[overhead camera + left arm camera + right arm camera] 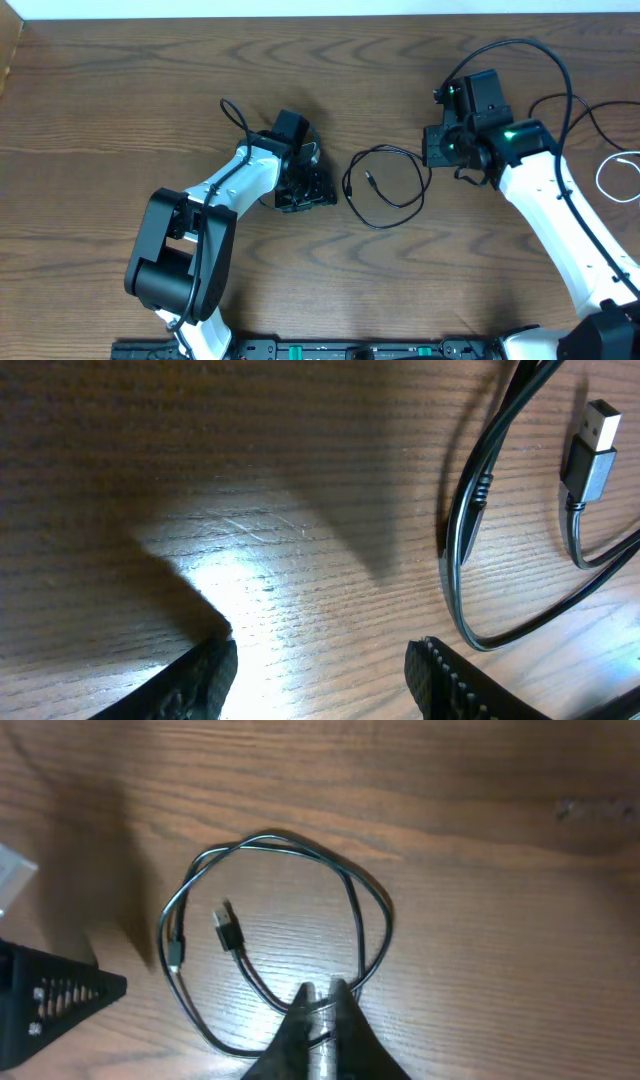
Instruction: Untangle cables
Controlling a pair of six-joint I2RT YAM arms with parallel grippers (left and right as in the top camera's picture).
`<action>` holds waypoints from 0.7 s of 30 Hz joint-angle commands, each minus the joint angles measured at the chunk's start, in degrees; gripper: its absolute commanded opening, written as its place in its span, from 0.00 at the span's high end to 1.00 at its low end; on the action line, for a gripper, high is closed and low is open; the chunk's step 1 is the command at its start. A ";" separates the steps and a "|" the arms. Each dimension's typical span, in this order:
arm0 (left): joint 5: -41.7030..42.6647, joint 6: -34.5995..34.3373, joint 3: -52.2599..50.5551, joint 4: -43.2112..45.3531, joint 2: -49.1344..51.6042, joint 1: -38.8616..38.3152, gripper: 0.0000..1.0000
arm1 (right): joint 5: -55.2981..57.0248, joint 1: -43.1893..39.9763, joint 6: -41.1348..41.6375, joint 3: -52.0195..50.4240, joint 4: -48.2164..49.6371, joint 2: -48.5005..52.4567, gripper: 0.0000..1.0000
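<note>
A thin black cable [385, 149] lies in a loose loop on the wooden table between my arms, its USB plug [368, 180] inside the loop. My right gripper [432, 158] sits over the loop's right end. In the right wrist view its fingers [322, 992] are closed together in the air above the cable [270, 837], whose strands run under the fingertips. My left gripper [305, 190] is open and empty just left of the loop. In the left wrist view its fingers [325, 675] frame bare wood, with the cable [462, 530] and plug [592, 445] to the right. A white cable [600, 175] lies at the far right edge.
The wooden table [120, 90] stretches to the back and left. A thin black wire [600, 125] curls behind the right arm near the white cable. The left gripper's finger [50, 995] shows at the left of the right wrist view.
</note>
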 commanded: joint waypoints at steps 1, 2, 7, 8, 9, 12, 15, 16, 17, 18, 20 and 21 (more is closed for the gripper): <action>-2.27 0.76 -0.20 -0.55 0.24 0.04 0.40 | -2.43 1.11 0.46 -1.75 -0.33 2.08 0.79; -2.27 0.76 -0.20 -0.55 0.24 0.04 0.40 | -2.58 1.42 0.46 -1.99 -0.35 2.47 0.78; -2.27 0.76 -0.20 -0.55 0.24 0.04 0.40 | -2.05 3.26 2.03 -3.19 1.38 9.11 0.73; -2.27 0.76 -0.20 -0.57 0.24 0.04 0.40 | -1.42 3.37 2.47 -3.19 2.16 10.73 0.71; -2.27 0.76 -0.20 -0.59 0.24 0.04 0.40 | -0.59 3.37 3.08 -3.19 2.75 11.58 0.70; -2.27 0.76 -0.20 -0.79 0.24 0.04 0.40 | 8.96 3.02 3.48 -3.19 7.72 15.52 0.65; -2.27 0.76 -0.20 -0.94 0.24 0.04 0.40 | 12.87 2.78 0.94 -3.19 11.47 18.47 0.64; -2.27 0.76 -0.20 -1.01 0.24 0.04 0.40 | 12.68 2.71 -0.94 -3.19 12.55 19.74 0.63; -2.27 0.76 -0.20 -1.03 0.24 0.04 0.40 | 12.74 2.71 -1.60 -3.19 12.96 20.70 0.63; -2.27 0.76 -0.20 -1.03 0.24 0.04 0.40 | 12.72 2.71 -1.95 -3.19 13.35 21.92 0.62; -2.27 0.76 -0.20 -1.01 0.24 0.04 0.40 | 12.72 2.71 -1.95 -3.19 13.68 23.96 0.60; -2.27 0.76 -0.20 -1.01 0.24 0.04 0.40 | 12.72 2.60 -1.95 -3.19 13.68 24.98 0.60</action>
